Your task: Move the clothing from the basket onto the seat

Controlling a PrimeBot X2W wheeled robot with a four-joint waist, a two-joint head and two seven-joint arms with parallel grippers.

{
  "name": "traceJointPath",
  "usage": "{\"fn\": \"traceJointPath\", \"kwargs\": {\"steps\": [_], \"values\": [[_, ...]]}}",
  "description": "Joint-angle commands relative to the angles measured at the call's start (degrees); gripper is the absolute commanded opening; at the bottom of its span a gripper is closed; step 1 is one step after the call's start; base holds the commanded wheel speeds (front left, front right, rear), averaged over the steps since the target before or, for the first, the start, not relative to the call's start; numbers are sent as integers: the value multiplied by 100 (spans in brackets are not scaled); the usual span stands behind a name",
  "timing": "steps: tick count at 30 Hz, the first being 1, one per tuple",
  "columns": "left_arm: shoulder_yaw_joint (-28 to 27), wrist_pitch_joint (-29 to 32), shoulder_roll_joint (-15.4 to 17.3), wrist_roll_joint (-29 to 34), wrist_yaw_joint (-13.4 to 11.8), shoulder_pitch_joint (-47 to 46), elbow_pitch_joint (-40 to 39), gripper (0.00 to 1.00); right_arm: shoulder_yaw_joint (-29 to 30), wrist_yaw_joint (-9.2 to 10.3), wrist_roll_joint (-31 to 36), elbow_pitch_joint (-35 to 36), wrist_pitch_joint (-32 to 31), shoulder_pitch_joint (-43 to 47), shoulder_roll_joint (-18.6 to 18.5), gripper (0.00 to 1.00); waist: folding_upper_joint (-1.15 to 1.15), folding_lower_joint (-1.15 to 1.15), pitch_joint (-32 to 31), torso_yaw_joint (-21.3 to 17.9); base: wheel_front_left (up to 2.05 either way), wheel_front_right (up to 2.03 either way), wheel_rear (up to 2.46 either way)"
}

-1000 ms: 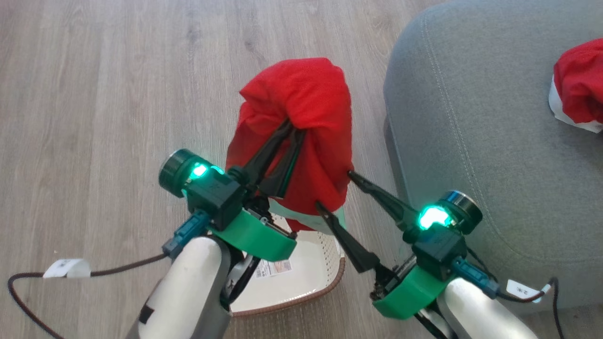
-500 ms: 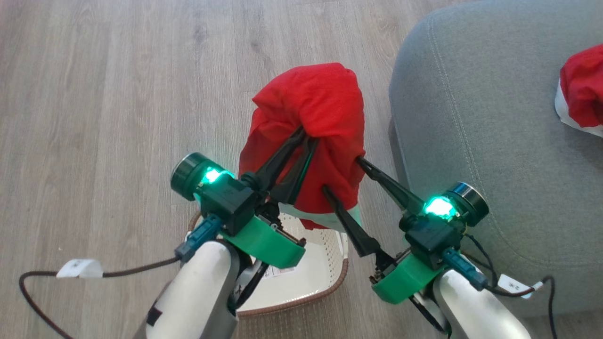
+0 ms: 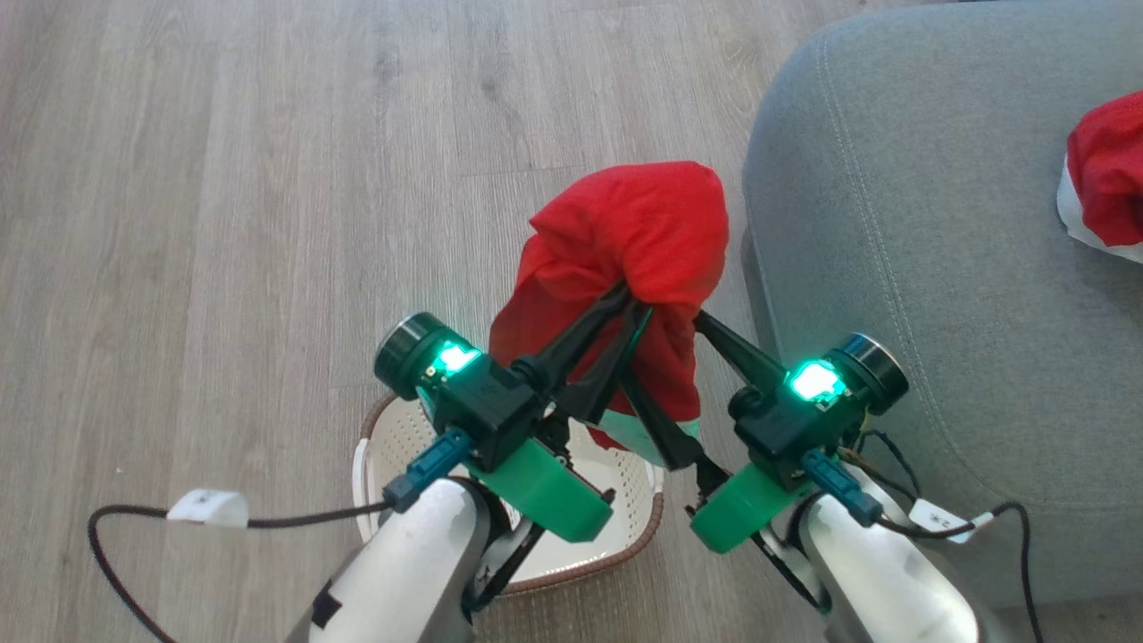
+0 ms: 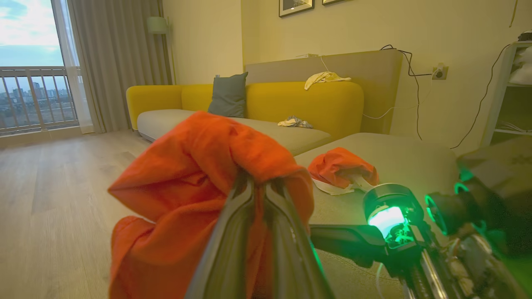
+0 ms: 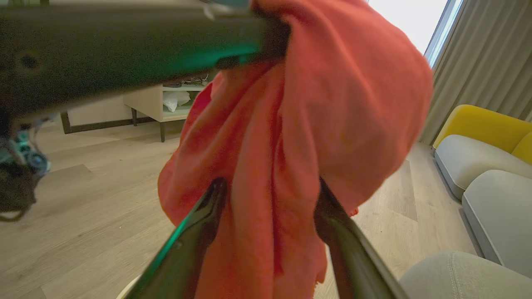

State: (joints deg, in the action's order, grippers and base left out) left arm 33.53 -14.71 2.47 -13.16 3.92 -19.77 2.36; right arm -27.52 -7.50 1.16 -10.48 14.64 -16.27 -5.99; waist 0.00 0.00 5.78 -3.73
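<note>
- Head view: the left gripper [image 3: 629,299] has its fingers clenched on a fold near the top of the clothing [image 3: 634,223]. The red bundle hangs from that pinch, up out of the basket [image 3: 647,527] on the wooden floor [image 3: 223,223], and its white-trimmed lower edge dangles over the basket's inside. The right gripper [image 3: 663,346] has its fingers spread wide to either side of the hanging part. That looks like a stance for steadying or catching the drape, not a grip. The grey seat [image 3: 893,223] lies just to the right, and another red garment [image 3: 1107,179] is already on it.
- Left wrist view: the two fingers [image 4: 232,232] meet tight with the cloth [image 4: 195,166] bunched over their tips, so the weight hangs from one pinch. Beyond them the seat [image 4: 407,162] carries the other garment [image 4: 341,166].
- Right wrist view: the released fingers [image 5: 199,224] flank the hanging fabric [image 5: 353,83] without squeezing it. A corner of the seat [image 5: 457,278] shows at the lower right. My judgement is that the bundle hangs high enough to pass over the cushion edge, and what remains is for the right gripper to close on it and take it over from the left, then carry it sideways.
</note>
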Motion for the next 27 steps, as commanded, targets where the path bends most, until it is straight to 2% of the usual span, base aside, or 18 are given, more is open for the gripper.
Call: {"fn": "traceJointPath", "kwargs": {"steps": [1, 12, 13, 14, 15, 27], "values": [[-132, -29, 41, -36, 16, -176, -195, 0, -68, 1, 45, 137, 36, -205, 118, 100, 0, 0, -5, 9, 0, 0, 0], [90, -29, 41, -122, 26, -178, -131, 0, 15, 1, 214, -234, 36, -358, 248, 100, 0, 0, -62, 105, 0, 0, 0], [91, -29, 41, -126, 27, -177, -127, 0, 58, 1, 177, -269, 36, -348, 258, 97, 0, 0, -66, 113, 0, 0, 0], [92, -29, 41, -128, 28, -174, -125, 0, 141, 1, 134, -274, 36, -344, 269, 26, 0, 0, -69, 119, 0, 0, 0], [95, -29, 41, -129, 28, -173, -123, 0, 199, 1, 110, -265, 36, -339, 279, 0, 0, 0, -71, 126, 0, 0, 0], [53, -29, 41, -156, 26, -101, -32, 0, 648, 1, -392, -110, 36, -169, 310, 0, 0, 0, -112, 149, 0, 0, 0]]}}
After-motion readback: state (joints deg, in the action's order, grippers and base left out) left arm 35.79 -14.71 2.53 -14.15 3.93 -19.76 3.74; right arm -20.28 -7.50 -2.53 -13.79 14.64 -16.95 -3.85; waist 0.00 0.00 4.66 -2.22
